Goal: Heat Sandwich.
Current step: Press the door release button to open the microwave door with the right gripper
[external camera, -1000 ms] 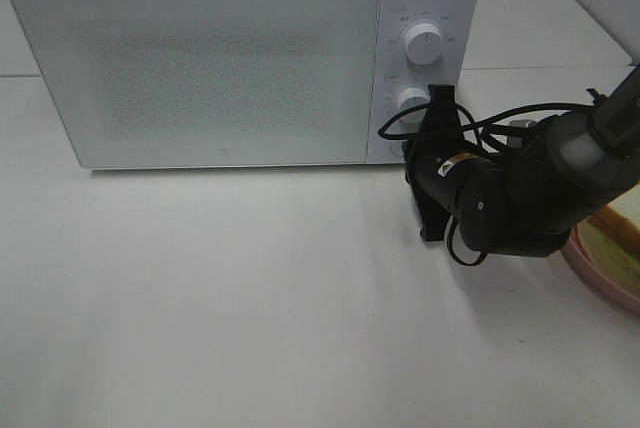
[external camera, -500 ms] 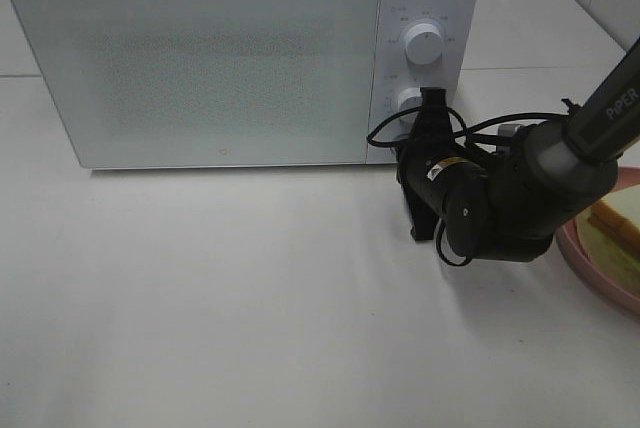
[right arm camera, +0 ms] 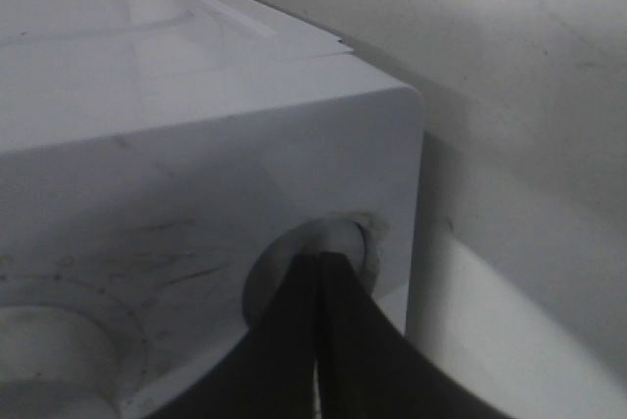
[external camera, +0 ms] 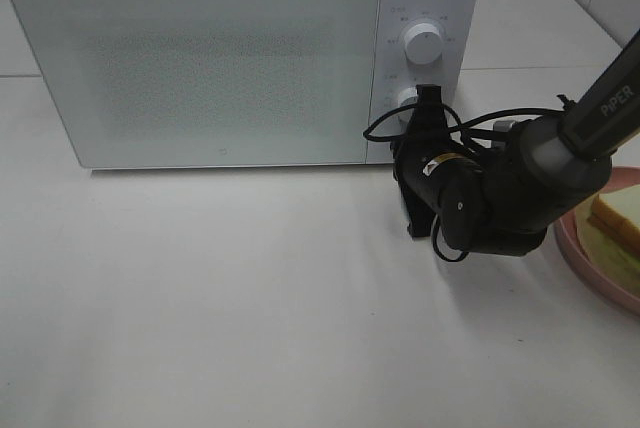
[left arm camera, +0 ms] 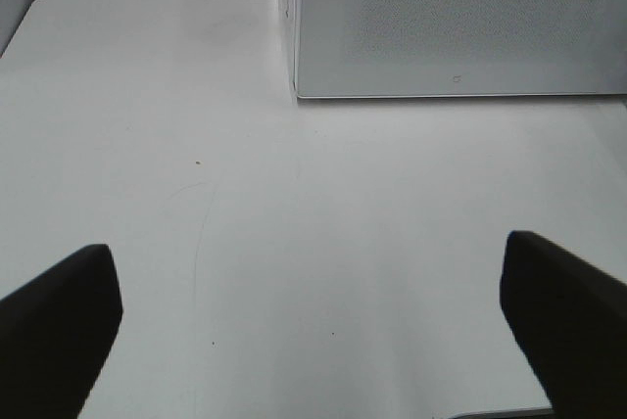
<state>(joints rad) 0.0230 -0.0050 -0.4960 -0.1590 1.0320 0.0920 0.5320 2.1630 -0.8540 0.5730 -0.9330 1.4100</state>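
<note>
The sandwich [external camera: 620, 216], pale bread with a tan crust, lies on a round pink plate [external camera: 580, 260] at the right edge of the exterior view. The white microwave [external camera: 220, 58] stands at the back with its door closed. My right gripper [external camera: 405, 148] is against the lower part of the microwave's control panel. In the right wrist view the right gripper [right arm camera: 318, 260] is shut, with its tips in the round button recess [right arm camera: 294, 253]. My left gripper [left arm camera: 313, 277] is open over bare table in the left wrist view, with nothing between its fingers [left arm camera: 59, 326]. It is out of the exterior view.
One round knob sits on the control panel above the right gripper. A black cable [external camera: 500, 120] loops over the right arm. The white table [external camera: 250, 298] stretches in front of the microwave. A tiled wall shows at the far right.
The right arm has shifted slightly left toward the microwave's panel, uncovering more of the sandwich and plate. The gripper has stayed shut.
</note>
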